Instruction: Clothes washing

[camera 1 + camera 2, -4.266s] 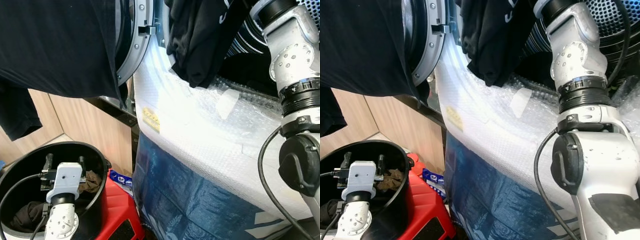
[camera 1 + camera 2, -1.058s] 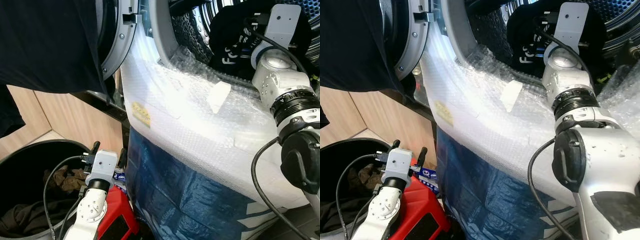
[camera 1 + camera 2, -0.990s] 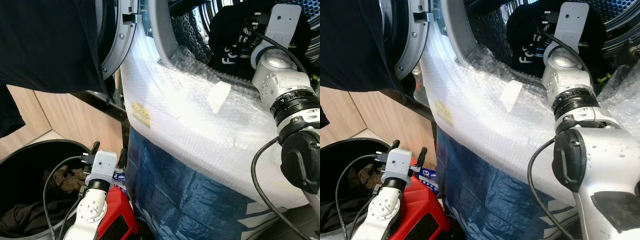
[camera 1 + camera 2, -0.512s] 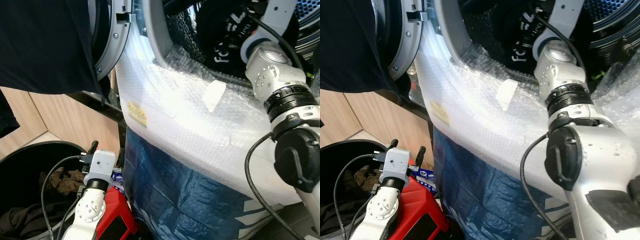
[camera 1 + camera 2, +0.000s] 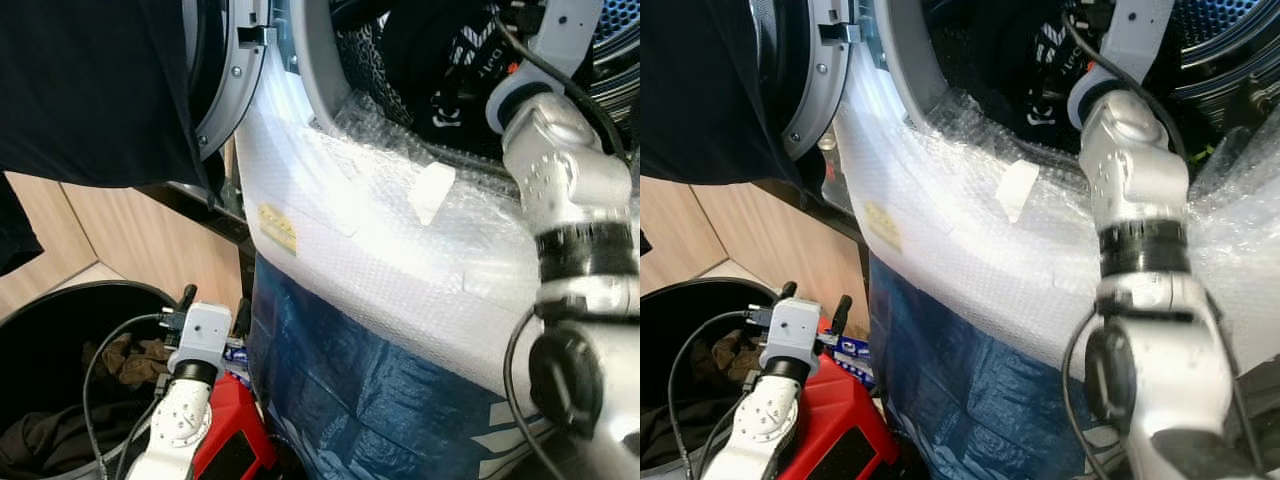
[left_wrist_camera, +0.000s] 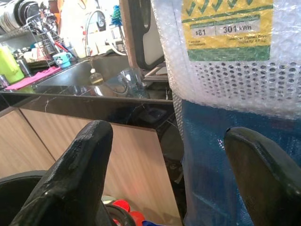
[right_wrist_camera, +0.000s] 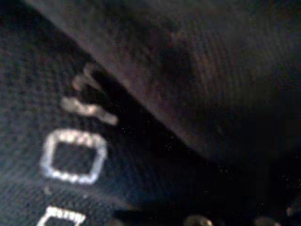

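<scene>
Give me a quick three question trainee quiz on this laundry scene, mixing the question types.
1. True or false: the left gripper has its jaws apart and holds nothing.
2. Where does the right arm reach? A) into the black bin B) into the washer drum C) toward the wooden cabinet
3. Fill in: the washer front is covered in ____ wrap.

Key: 1 true; 2 B, beside the black garment; 3 bubble.

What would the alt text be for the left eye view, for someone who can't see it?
A silver robot arm reaches into a washing machine drum, pushing a black printed garment inside. The machine's front is wrapped in bubble wrap. Lower left, the left gripper hangs above a black bin of dark clothes.
</scene>
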{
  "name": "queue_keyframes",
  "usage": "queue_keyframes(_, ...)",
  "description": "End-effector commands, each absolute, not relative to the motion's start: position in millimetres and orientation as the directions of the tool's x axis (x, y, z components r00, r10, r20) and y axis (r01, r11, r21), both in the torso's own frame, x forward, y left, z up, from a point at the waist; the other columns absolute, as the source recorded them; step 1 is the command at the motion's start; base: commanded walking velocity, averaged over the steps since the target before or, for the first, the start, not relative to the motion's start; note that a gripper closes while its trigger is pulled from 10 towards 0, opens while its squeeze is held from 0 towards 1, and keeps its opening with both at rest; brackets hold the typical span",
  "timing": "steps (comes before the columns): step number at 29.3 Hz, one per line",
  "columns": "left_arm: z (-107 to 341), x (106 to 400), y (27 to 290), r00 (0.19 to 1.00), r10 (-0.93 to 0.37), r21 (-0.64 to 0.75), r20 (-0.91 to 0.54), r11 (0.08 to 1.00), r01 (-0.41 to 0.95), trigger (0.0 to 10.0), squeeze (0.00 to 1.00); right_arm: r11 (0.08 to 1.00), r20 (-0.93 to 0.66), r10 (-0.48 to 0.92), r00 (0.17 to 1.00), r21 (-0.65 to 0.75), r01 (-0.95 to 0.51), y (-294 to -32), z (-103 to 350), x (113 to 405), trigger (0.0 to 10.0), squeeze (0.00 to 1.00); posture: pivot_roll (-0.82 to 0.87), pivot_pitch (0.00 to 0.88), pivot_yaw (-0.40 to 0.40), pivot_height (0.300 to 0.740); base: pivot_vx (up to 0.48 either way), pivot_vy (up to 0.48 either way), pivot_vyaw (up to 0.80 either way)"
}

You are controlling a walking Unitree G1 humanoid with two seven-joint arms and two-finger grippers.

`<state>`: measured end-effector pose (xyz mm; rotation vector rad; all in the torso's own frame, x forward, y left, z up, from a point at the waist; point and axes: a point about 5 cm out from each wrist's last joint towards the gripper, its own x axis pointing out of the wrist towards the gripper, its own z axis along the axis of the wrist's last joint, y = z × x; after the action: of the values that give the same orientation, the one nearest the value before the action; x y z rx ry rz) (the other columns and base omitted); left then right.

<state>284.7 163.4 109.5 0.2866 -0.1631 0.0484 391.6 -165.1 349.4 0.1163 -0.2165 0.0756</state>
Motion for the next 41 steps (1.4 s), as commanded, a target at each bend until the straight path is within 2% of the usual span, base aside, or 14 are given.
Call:
queue_keyframes(1,106,283,163,0.987,0.033,0.273,0.155,0.959,-0.075,10.0,0.00,0.990,0.232,0.078,0.970,0.099,-0.103,-165,354,377,10.0,0.00,0.06,0.042,-0.098,0.740,0.000,0.000,0.00)
queue_keyframes(7,105,283,162,0.988,0.026,0.275,0.151,0.959,-0.067,10.0,0.00,0.988,0.223,0.108,0.969,0.083,-0.129,-164,349,368,10.0,0.00,0.06,0.032,-0.100,0.740,0.000,0.000,0.00)
queue_keyframes(14,105,287,159,0.987,0.037,0.259,0.156,0.963,-0.077,10.0,0.00,0.972,0.222,0.171,0.960,0.122,-0.202,-149,359,398,10.0,0.00,0.07,0.018,-0.109,0.740,0.000,0.000,0.00)
queue_keyframes(17,105,286,157,0.987,0.042,0.252,0.154,0.964,-0.080,10.0,0.00,0.907,0.281,0.392,0.876,0.042,-0.419,-120,383,403,10.0,0.00,0.07,0.014,-0.108,0.740,0.000,0.000,0.00)
queue_keyframes(19,106,287,156,0.987,0.046,0.244,0.154,0.966,-0.083,10.0,0.00,0.908,0.280,0.398,0.874,0.017,-0.419,-120,390,408,10.0,0.00,0.07,0.009,-0.099,0.740,0.000,0.000,0.00)
queue_keyframes(20,106,287,157,0.986,0.053,0.239,0.158,0.967,-0.090,10.0,0.00,0.936,0.279,0.330,0.902,0.028,-0.351,-129,394,412,10.0,0.00,0.07,0.004,-0.100,0.740,0.000,0.000,0.00)
queue_keyframes(21,108,288,157,0.985,0.058,0.232,0.165,0.968,-0.096,10.0,0.00,0.987,0.254,0.094,0.963,0.099,-0.123,-158,400,417,10.0,0.00,0.07,0.000,-0.106,0.740,0.000,0.000,0.00)
queue_keyframes(24,107,288,158,0.985,0.059,0.238,0.162,0.966,-0.097,10.0,0.00,0.942,0.229,-0.325,0.918,0.161,0.293,-216,406,410,10.0,0.00,0.09,0.001,-0.118,0.740,0.000,0.000,0.00)
queue_keyframes(29,108,288,158,0.985,0.065,0.233,0.161,0.967,-0.101,10.0,0.00,0.966,0.267,-0.259,0.928,0.070,0.249,-194,398,416,10.0,0.00,0.08,0.018,-0.111,0.740,0.000,0.000,0.00)
queue_keyframes(36,106,285,156,0.987,0.053,0.236,0.150,0.968,-0.088,10.0,0.00,0.970,0.045,-0.178,0.983,0.175,0.168,-167,319,430,10.0,0.00,0.07,0.029,-0.104,0.740,0.000,0.000,0.00)
queue_keyframes(37,106,285,157,0.987,0.053,0.237,0.150,0.968,-0.088,10.0,0.00,0.970,0.040,-0.178,0.983,0.177,0.169,-166,317,431,10.0,0.56,0.07,0.029,-0.104,0.740,0.000,0.000,0.00)
queue_keyframes(38,106,285,158,0.987,0.055,0.237,0.150,0.967,-0.090,10.0,0.00,0.971,0.038,-0.178,0.983,0.168,0.169,-164,315,431,10.0,0.56,0.08,0.034,-0.099,0.740,0.000,0.000,0.00)
queue_keyframes(39,106,284,160,0.987,0.057,0.243,0.151,0.966,-0.093,10.0,0.00,0.974,0.041,-0.153,0.987,0.175,0.144,-161,313,431,10.0,1.00,0.08,0.034,-0.099,0.740,0.000,0.000,0.00)
queue_keyframes(41,107,284,161,0.986,0.058,0.247,0.153,0.964,-0.095,10.0,0.00,0.972,0.053,-0.144,0.988,0.193,0.131,-160,313,431,10.0,1.00,0.08,0.034,-0.099,0.740,0.000,0.000,0.00)
